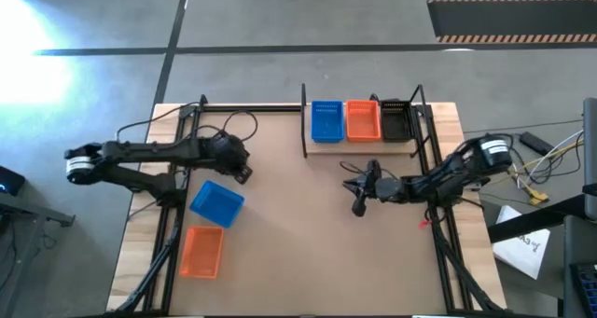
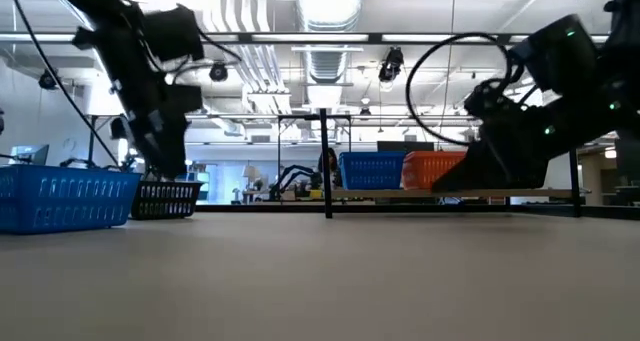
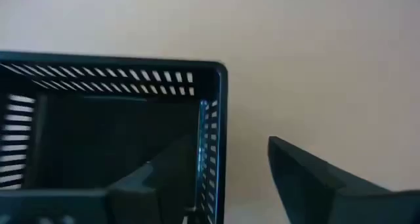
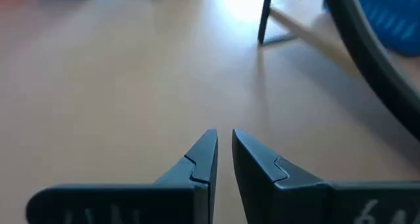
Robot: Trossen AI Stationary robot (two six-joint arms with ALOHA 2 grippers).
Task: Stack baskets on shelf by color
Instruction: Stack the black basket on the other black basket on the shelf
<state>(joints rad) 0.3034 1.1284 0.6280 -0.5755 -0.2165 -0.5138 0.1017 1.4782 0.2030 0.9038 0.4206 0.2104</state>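
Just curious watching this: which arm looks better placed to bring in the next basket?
Left. Its gripper straddles a black basket's wall; the right gripper hangs nearly closed over bare table.

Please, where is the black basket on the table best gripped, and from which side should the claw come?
Grip the top rim of one thin mesh wall, coming from above. The black basket stands upright with its mouth open upward, so one finger fits inside and one outside. The left claw is open and straddles a wall near a corner. The right claw waits mid-table.
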